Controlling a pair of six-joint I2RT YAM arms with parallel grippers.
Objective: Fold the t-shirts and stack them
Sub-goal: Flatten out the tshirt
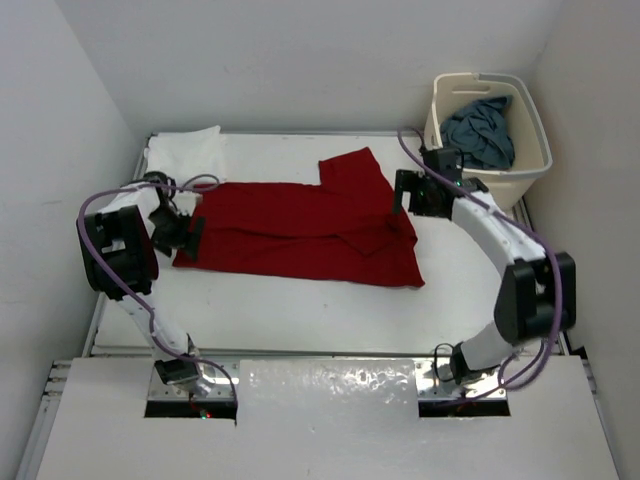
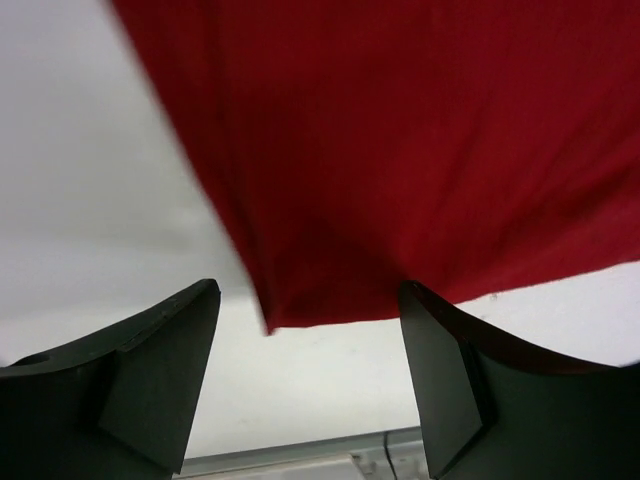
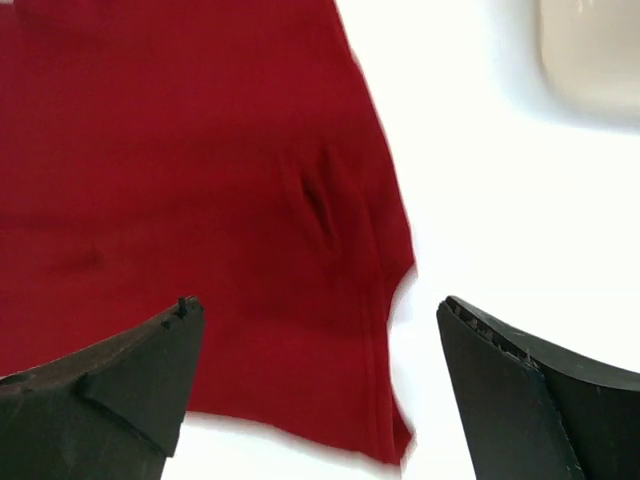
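Left gripper (image 2: 308, 300) fingers sit nearest the lens, jaws standing well apart with nothing between them; below the gap lies the near-left corner of the red t-shirt (image 1: 300, 232), flat on the white table (image 1: 300, 310). Right gripper (image 3: 318, 310) is likewise spread wide and holds nothing, hanging over the right edge of the same shirt, where a small pucker shows in the cloth. From above, the red shirt lies across the middle of the table as a wide band, one part jutting toward the far side, so it is not yet a compact fold. The white t-shirt (image 1: 185, 150) lies at the far-left corner, apart from the red one. The blue-grey t-shirt (image 1: 480, 130) is bunched inside the laundry basket (image 1: 535, 150) at the far right. Judged step: folding the red shirt, between grasps. The next move calls for each gripper to descend, pinch its edge, and carry both sides across together, keeping the cloth taut to avoid creases.
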